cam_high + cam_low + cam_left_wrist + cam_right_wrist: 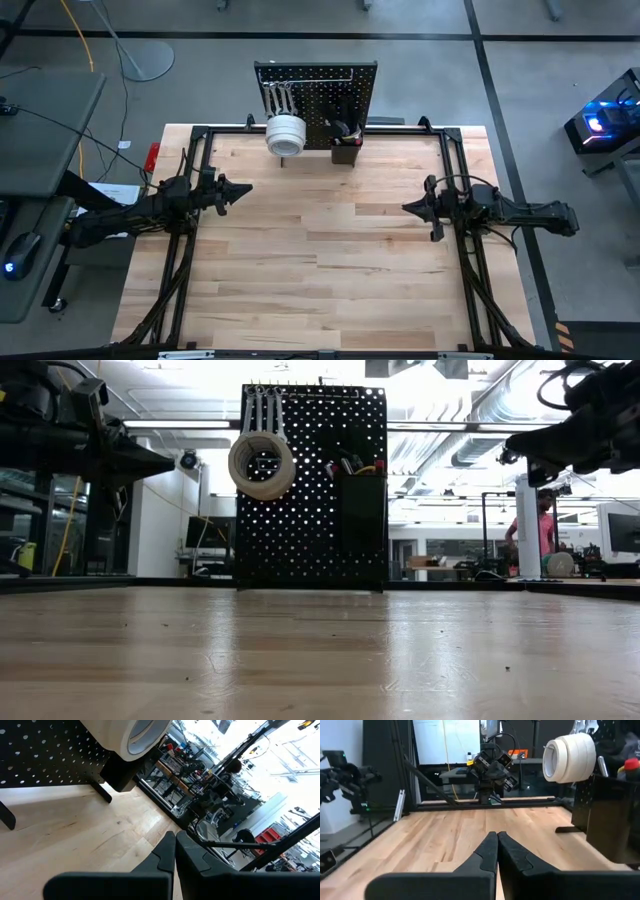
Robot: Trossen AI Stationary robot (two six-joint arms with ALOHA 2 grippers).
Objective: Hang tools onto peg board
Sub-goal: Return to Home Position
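My left gripper hangs over the table, out in front of the peg board and off to its left side, pointing inward. On its wrist view the two fingers are pressed tight together with nothing between them.

The peg board stands upright at the table's far edge. Silver wrenches hang in a row from hooks along its upper left. Just beneath them the white tape rolls sit stacked on a peg, sticking out from the board's face. To their right the black bin is mounted on the board, with dark handles and one red-capped handle poking above its rim.

My right gripper hovers in front of the peg board and off to its right, facing the left one, well apart from it. Its fingers are clenched too, empty.

Beyond the table, right of the peg board, a person stands in the room.
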